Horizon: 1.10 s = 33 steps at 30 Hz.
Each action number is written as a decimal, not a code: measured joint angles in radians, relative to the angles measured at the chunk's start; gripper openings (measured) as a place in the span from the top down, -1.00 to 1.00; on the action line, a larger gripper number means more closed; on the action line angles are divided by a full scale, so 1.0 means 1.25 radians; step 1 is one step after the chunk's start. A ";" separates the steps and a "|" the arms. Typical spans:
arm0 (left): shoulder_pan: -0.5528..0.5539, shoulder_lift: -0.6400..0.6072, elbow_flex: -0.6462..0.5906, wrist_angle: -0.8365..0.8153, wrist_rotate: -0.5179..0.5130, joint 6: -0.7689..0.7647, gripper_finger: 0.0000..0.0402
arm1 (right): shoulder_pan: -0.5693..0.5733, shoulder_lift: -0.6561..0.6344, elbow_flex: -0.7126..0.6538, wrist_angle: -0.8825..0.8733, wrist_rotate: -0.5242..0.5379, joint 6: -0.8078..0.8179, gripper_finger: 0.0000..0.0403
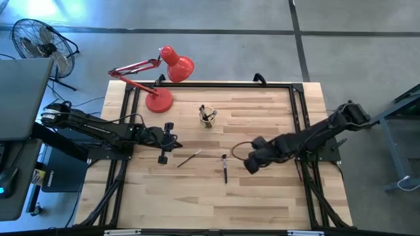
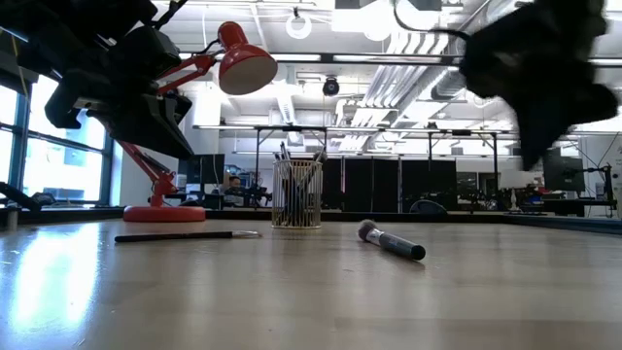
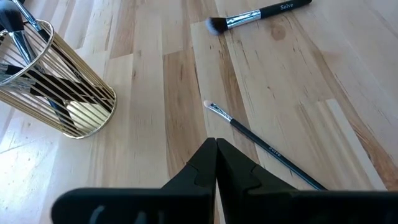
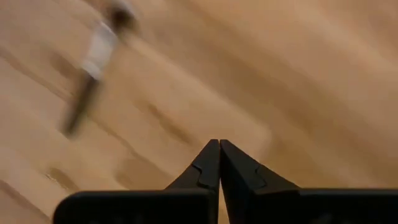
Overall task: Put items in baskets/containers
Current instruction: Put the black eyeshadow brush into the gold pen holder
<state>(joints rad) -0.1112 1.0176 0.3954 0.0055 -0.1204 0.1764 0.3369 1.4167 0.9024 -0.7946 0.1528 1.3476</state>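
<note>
A short black-handled powder brush with a silver ferrule [image 1: 224,168] lies mid-table, near the shut, empty right gripper [image 1: 250,164]. It is judged light, stiff and slippery, best pinched mid-handle. The left gripper [image 1: 163,158] is shut too.

I see even, bright overhead light on the table [image 1: 262,190]; shadows beneath the arms are soft. In the low view, ceiling strips glare above the red lamp [image 2: 233,58], and a window left of it washes sheen across the wood. Right wrist view is motion-blurred; the brush [image 4: 90,74] smears. Left wrist view is sharp.
</note>
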 joint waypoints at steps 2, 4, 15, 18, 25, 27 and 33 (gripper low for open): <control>0.000 0.000 0.000 0.000 0.000 0.000 1.00 | 0.020 0.004 0.000 -0.059 -0.054 0.079 0.97; 0.000 0.000 0.000 0.000 0.000 0.000 1.00 | 0.037 0.005 0.000 -0.115 -0.090 0.144 0.95; 0.000 0.000 0.000 0.000 0.000 -0.004 1.00 | 0.142 0.005 0.000 -0.310 -0.157 0.369 0.83; 0.000 0.000 0.000 0.000 0.000 -0.013 1.00 | 0.171 0.005 0.000 -0.354 -0.164 0.421 0.69; 0.000 0.000 0.000 0.000 0.001 -0.021 1.00 | 0.222 0.005 -0.012 -0.414 -0.198 0.505 0.39; 0.000 0.000 0.000 0.000 0.001 -0.021 1.00 | 0.225 0.005 -0.042 -0.401 -0.230 0.517 0.34; 0.000 0.000 0.000 -0.001 0.001 -0.022 1.00 | 0.225 0.005 -0.193 -0.234 -0.295 0.515 0.25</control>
<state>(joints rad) -0.1116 1.0176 0.3954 0.0048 -0.1196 0.1493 0.6186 1.4231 0.6613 -1.0872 -0.2165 1.9912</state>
